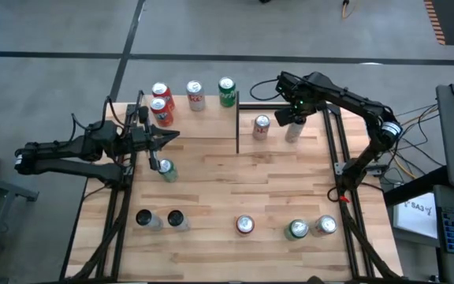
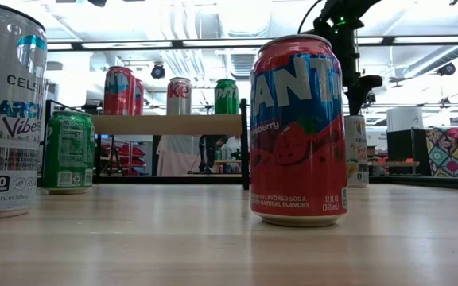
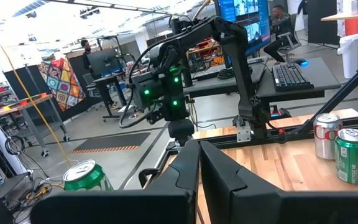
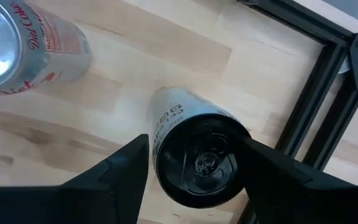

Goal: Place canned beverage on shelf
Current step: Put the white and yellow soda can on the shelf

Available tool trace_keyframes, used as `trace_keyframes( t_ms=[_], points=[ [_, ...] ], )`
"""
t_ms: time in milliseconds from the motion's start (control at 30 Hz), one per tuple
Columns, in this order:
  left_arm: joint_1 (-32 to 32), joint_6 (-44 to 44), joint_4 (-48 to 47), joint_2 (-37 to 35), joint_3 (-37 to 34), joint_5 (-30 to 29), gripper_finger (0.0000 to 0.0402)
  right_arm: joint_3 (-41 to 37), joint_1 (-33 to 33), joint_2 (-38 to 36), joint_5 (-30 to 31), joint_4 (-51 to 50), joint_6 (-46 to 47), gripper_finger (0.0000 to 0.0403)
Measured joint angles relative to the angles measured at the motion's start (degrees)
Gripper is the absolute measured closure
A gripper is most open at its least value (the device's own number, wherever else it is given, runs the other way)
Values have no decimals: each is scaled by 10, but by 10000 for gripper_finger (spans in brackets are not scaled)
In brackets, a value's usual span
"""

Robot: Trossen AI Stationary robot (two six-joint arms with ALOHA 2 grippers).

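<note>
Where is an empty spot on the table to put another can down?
The widest bare wood is the middle of the table, between the green can on the left, the Diet Coke can behind and the front row of cans. The near half of the shelf is mostly bare too. Its back edge is crowded.

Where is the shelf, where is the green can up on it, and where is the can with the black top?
shelf (image 2: pixel 169 124), low view, front edge of its wood board
green can (image 2: pixel 226 96), low view, its side
can with the black top (image 4: pixel 201 160), right wrist view, its dark lid
</note>
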Motion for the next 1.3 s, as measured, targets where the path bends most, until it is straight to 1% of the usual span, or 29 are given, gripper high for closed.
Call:
trace_keyframes(
  t_ms=[100,333,500,633,833,900,1067,1233,1300],
  points=[
    [0,0,0,0,0,0,402,12,0,0,11,-9,13,179],
    [0,0,0,0,0,0,402,51,0,-2,8,-39,14,181],
    [0,2,0,0,0,0,402,67,0,-3,10,-44,-21,181],
    [0,9,0,0,0,0,402,69,-2,-2,11,-43,-22,181],
    [0,15,0,0,0,0,402,69,-3,-2,-14,-58,-22,176],
    [0,15,0,0,0,0,402,69,-3,-2,-14,-59,-19,169],
    [0,15,0,0,0,0,402,69,-6,-2,-17,-61,-15,135],
    [0,15,0,0,0,0,402,69,-6,-2,-29,-40,-7,138],
    [0,15,0,0,0,0,402,69,-6,-2,-29,-45,4,133]
  ],
)
